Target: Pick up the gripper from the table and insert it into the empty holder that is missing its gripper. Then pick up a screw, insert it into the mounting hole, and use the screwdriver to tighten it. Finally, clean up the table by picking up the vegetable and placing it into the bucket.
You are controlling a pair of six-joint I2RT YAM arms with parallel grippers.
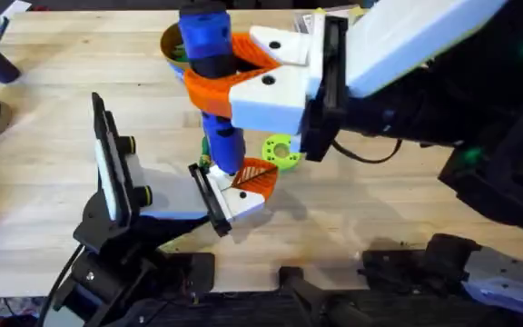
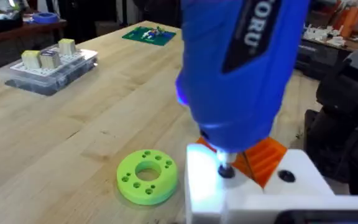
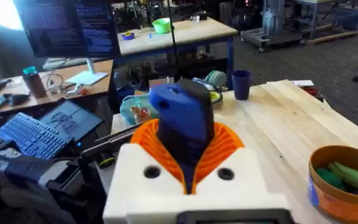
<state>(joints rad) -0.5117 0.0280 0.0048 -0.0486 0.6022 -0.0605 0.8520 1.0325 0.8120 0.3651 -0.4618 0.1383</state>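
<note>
I see my right gripper [image 1: 230, 73] clamped around the screwdriver [image 1: 209, 54], upright mid-bench, tip down on the gripper [image 1: 248, 186] seated in the holder [image 1: 121, 177]. The vegetable [image 3: 353, 174] lies in the bucket [image 3: 328, 193]. I can't tell my left gripper's state.

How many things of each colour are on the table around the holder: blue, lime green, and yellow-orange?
Blue: 1, the screwdriver, held upright in the right gripper
Lime green: 1, the flat ring
Yellow-orange: 1, the bucket, with green pieces inside
Total: 3
</note>
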